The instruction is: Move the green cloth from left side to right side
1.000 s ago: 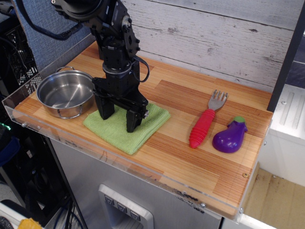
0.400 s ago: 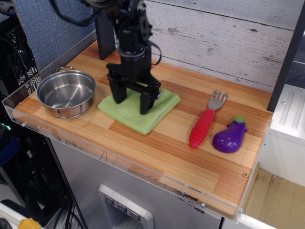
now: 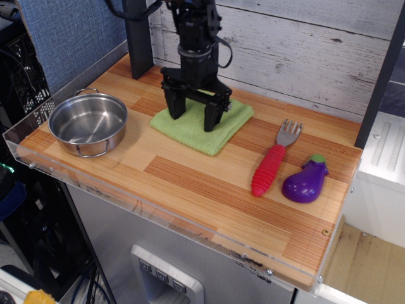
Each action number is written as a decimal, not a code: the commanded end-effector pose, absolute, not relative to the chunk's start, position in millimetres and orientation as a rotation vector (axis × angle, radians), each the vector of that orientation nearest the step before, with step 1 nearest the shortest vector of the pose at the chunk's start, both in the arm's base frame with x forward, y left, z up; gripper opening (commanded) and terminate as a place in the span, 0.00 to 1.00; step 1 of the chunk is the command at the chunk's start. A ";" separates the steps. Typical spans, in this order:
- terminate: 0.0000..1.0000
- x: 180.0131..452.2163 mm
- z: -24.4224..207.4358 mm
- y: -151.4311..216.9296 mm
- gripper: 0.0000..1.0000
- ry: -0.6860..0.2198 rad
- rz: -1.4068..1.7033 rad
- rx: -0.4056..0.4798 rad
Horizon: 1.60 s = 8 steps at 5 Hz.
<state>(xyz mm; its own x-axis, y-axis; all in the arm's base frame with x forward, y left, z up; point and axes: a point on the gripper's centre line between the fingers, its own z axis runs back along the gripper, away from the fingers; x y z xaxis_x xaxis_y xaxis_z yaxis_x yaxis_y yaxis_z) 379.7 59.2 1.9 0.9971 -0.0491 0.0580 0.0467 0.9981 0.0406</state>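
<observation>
On the desk: one green cloth, one steel pot, one red-handled fork, and one purple toy eggplant.

the green cloth lies mid-table, the pot to its left, fork and eggplant to its right.

The arm's upper part is cut off by the top edge.
</observation>
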 end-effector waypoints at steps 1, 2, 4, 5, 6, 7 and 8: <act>0.00 385.7 -25.7 49.7 1.00 0.013 0.006 0.012; 0.00 391.5 -13.0 49.8 1.00 -0.004 0.042 0.013; 0.00 400.3 23.8 51.2 1.00 -0.075 0.062 0.004; 0.00 409.7 53.4 52.0 1.00 -0.134 0.056 -0.001; 0.00 416.2 72.6 46.2 1.00 -0.159 0.038 0.006; 0.00 420.2 84.6 39.5 1.00 -0.178 0.020 0.008; 0.00 424.1 91.3 36.6 1.00 -0.181 0.011 0.018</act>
